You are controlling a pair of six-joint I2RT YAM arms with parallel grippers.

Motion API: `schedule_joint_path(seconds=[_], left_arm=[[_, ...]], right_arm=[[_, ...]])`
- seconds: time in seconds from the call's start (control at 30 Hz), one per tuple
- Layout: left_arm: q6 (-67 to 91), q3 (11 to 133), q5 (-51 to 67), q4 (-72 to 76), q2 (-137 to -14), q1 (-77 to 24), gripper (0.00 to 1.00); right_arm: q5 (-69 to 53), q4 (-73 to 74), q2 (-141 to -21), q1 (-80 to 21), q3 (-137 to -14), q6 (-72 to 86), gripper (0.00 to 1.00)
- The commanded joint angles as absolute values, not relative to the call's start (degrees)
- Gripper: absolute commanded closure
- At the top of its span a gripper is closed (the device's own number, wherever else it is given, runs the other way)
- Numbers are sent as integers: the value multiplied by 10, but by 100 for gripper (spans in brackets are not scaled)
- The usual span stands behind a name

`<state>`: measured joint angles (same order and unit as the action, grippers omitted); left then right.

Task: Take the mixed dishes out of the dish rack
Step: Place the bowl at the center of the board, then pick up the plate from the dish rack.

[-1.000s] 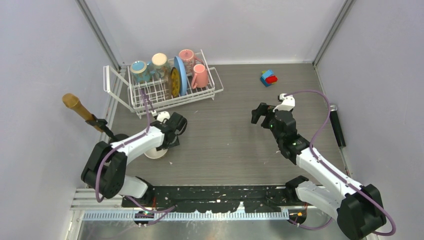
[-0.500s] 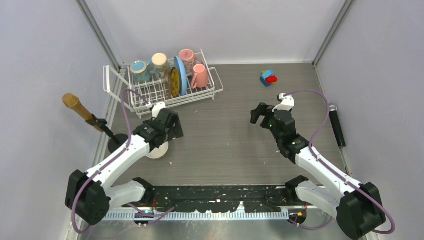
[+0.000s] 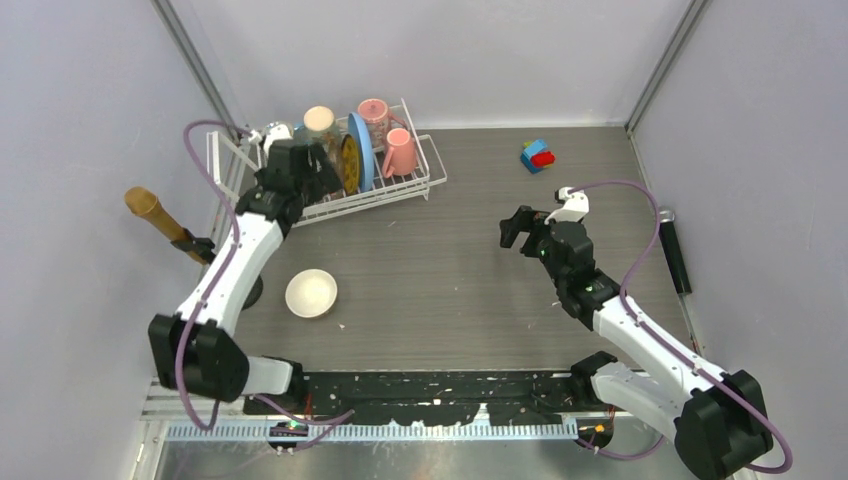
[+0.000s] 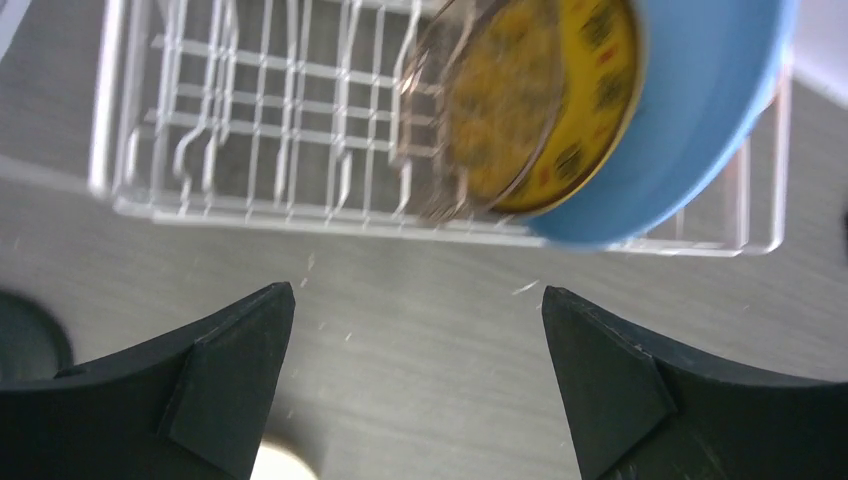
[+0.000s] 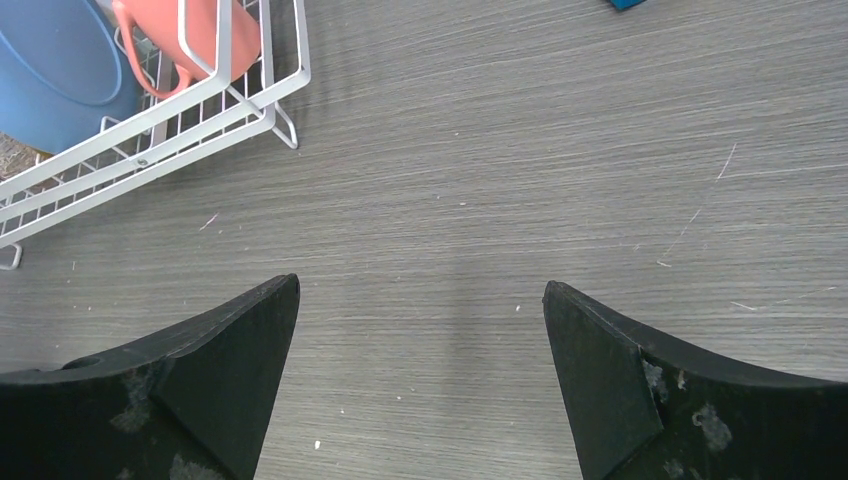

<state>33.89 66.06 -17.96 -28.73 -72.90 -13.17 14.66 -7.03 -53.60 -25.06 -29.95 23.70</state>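
Rack [image 3: 418,186], seen from above: the left hand [image 3: 305,172] hangs over its left end. The cream mug [image 3: 320,121] is just beyond it. The yellow plate [image 3: 349,165] and blue plate [image 3: 361,150] stand on edge just to its right, with a pink mug [image 3: 400,151] further right. A bowl [image 3: 311,293] lies on the worktop [image 3: 450,290] well behind that hand. The right hand [image 3: 520,228] is well apart from the rack, so the left is nearer.

From the left wrist, the fingers are spread wide with nothing between them. The yellow plate stands ahead and right of the gap, with the blue one against its far side.

From the right wrist, that hand is equally wide and empty, the rack's corner ahead to its left.

A plate looks the likeliest next pick. Its rim runs front to back, so the fingers would need to straddle it.
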Motion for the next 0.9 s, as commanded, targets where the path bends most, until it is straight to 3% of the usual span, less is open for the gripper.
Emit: schedule_joint_path(seconds=[0.0, 0.17, 0.23, 0.3, 0.37, 0.7, 0.87], left_arm=[[292, 791, -125, -278, -823, -119, 2], [269, 867, -128, -289, -902, -117, 11], [265, 883, -138, -286, -921, -115, 19], [264, 899, -143, -283, -938, -113, 34], [264, 918, -142, -292, -955, -111, 40], [266, 983, -131, -308, -1036, -108, 42], [263, 1011, -127, -317, -1075, -108, 49]], right_arm=[[157, -89, -519, -253, -301, 228, 0], [167, -87, -517, -253, -301, 224, 0], [170, -90, -520, -253, -300, 223, 0], [171, -89, -525, -253, -300, 222, 0], [168, -87, -529, -253, -304, 221, 0], [173, -77, -528, -253, -307, 213, 0], [174, -76, -526, -253, -307, 212, 0]])
